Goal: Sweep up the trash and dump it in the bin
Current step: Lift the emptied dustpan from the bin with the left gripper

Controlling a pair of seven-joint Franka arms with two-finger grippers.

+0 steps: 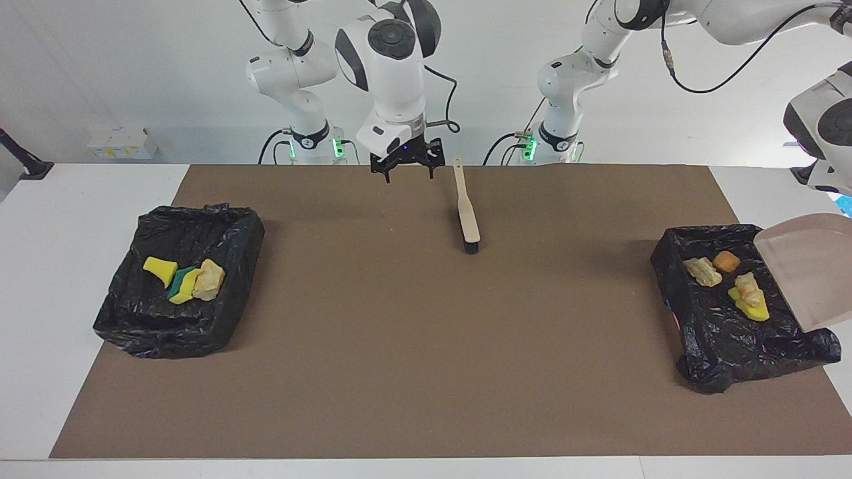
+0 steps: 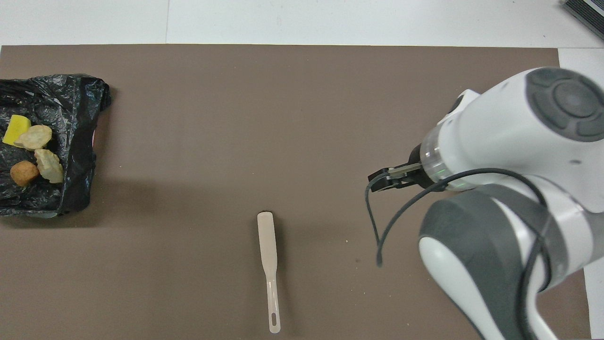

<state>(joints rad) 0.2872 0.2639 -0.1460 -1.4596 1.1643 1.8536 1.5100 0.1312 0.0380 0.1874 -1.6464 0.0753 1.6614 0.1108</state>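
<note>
1. Standing across from the robots, I see the trash lying in two low bins, each lined with a crinkled, glossy black bag.
2. One bin sits at the left arm's end of the table. It holds four scraps: a wedge of yellow sponge with a pale, rough bread-like lump on top of it, a second tan lump, and a rounded orange-brown piece touching that one.
3. A smooth beige dustpan with a curved back wall is tipped steeply over this bin, on the side toward the table's end edge, its lip low above the bag.
4. The left gripper lies past the picture's edge; it is partly open, and I cannot see its grip on the dustpan's handle.
5. The other bin sits at the right arm's end. It holds a blocky yellow sponge chunk, a green-topped yellow chunk and a craggy tan lump, the last two touching.
6. A brush lies flat on the matte brown mat near the middle of the robots' edge of the table. Its handle is slim, pale and paddle-shaped, and the dark bristles are at the end farther from the robots.
7. The right gripper hangs high over the middle of the mat, apart from the brush. Its black fingers are spread and hold nothing.
</note>
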